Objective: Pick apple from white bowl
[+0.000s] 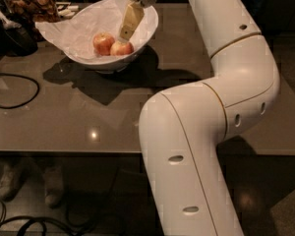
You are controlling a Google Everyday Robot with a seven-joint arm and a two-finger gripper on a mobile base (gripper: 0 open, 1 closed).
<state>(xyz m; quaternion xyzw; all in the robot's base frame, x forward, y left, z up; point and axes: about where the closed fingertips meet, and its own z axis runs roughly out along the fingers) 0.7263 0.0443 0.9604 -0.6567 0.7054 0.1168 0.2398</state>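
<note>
The white bowl, lined with crinkled white paper, stands at the back left of the grey table. Two apples lie in it side by side. The paler apple is on the right and the redder apple on the left. My gripper reaches down into the bowl from above, and its yellowish tip sits just over the top of the paler apple. I cannot tell whether it touches the apple. My large white arm fills the right half of the view.
The grey table has a near edge running across the middle of the view. A black cable loops at the left. Dark objects and a jar of snacks stand at the back left, close to the bowl.
</note>
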